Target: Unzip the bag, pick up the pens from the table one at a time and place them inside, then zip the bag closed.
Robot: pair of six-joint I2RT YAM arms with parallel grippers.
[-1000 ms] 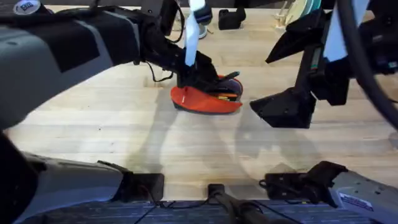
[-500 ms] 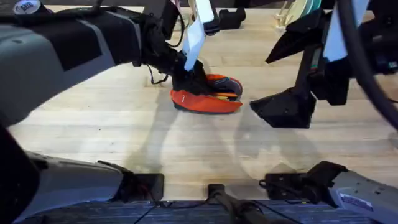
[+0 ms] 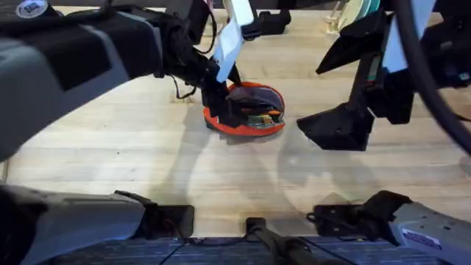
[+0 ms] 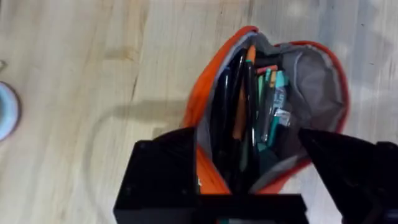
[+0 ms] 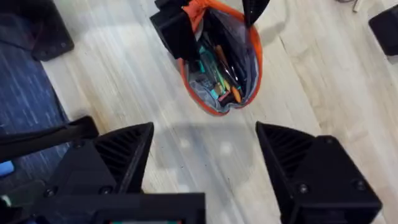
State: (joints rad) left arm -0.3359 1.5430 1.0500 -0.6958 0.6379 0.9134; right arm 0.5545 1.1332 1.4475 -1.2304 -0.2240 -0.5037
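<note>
Nearest to us in the overhead view, the right gripper (image 3: 335, 129) hangs above the table (image 3: 110, 147) at about three o'clock from the bag, well apart from it. In its own wrist view its fingers (image 5: 118, 155) stand wide apart with nothing between them.

Farther out, near the middle of the table, lies the bag (image 3: 246, 110), mouth gaping. From the left wrist view we see dark pens (image 4: 225, 118) packed inside with some orange and teal ones beside them, against the grey lining. The left gripper (image 3: 221, 88) sits at the bag's nine o'clock end. Its two black fingers (image 4: 161, 174) straddle that end of the pouch, one outside the orange wall, the other on the far side of the opening. We think they are spread around the fabric rather than pinching it, but the contact is hidden, so we cannot tell for sure.

In our judgement the filling looks done and zipping is what remains. The risks:
- The soft pouch may slide or fold if one arm pulls the zipper while the other end is unheld.
- Pen tips near the opening could snag the zipper teeth.
- We cannot make out the slider, so a misjudged grasp could pinch fabric instead.
</note>
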